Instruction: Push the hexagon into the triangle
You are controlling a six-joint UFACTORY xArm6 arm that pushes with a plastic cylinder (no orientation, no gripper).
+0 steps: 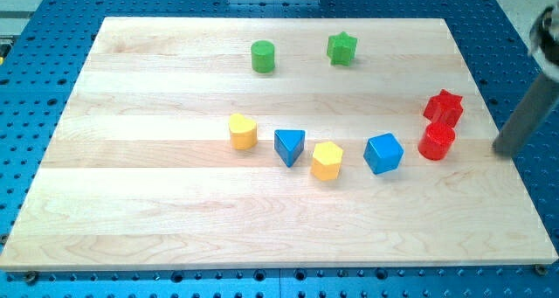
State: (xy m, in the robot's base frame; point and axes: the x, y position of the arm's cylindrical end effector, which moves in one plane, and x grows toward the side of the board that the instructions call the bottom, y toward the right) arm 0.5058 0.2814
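The yellow hexagon [327, 161] sits near the board's middle, just right of and slightly below the blue triangle [289, 146]; a narrow gap shows between them. My tip [502, 151] is at the view's right edge of the board, well right of the hexagon, beyond the blue cube [383, 153] and the red cylinder [437, 142].
A yellow rounded block [243, 131] lies left of the triangle. A red star [444, 107] sits just above the red cylinder. A green cylinder [263, 56] and a green star [342, 48] lie near the view's top. The wooden board [131, 211] rests on a blue perforated table.
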